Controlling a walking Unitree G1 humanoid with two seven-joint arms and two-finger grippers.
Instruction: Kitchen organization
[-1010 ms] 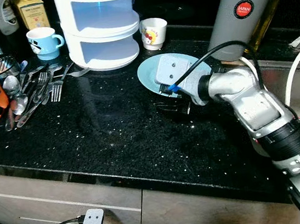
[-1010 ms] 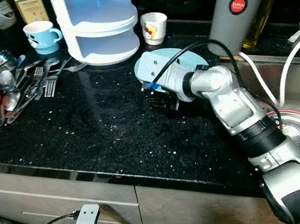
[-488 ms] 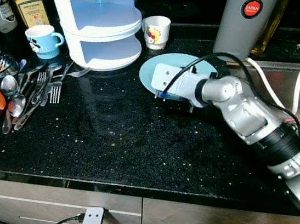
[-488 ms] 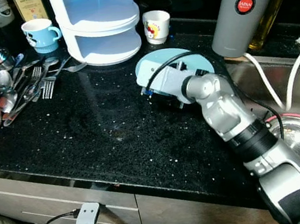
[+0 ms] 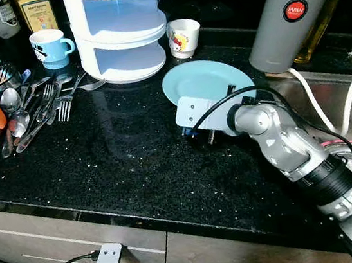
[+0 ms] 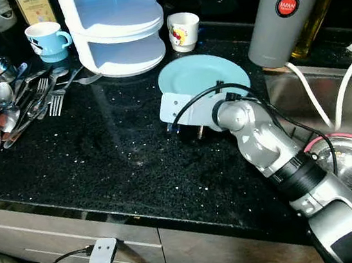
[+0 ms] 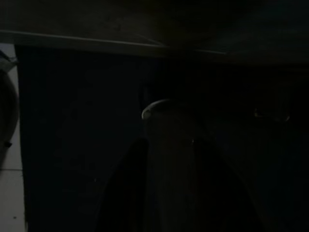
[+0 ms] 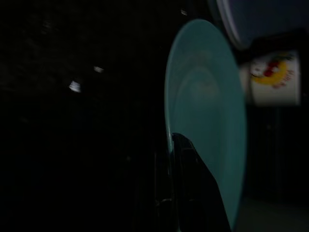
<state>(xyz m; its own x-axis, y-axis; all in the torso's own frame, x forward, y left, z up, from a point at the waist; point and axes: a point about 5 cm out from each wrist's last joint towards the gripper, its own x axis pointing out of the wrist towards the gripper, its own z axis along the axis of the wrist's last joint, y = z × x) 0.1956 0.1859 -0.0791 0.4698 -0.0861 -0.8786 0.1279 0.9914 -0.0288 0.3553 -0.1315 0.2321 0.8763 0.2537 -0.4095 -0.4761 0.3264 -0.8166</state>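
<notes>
Mid-step on the plate (image 5: 205,81) — flat on the bench (image 5: 127,151), before the cup (image 5: 184,37). Right claw (image 8: 181,159) at its near rim, opening impossible to tell. Next, probably a careful edge grip.

Bare black worktop (image 5: 121,158) lies open left of and before the plate (image 5: 205,79), while the white tiered container (image 5: 121,32), small cup (image 5: 184,36) and grey flask (image 5: 290,16) crowd behind, cutlery (image 5: 40,107) far left.
</notes>
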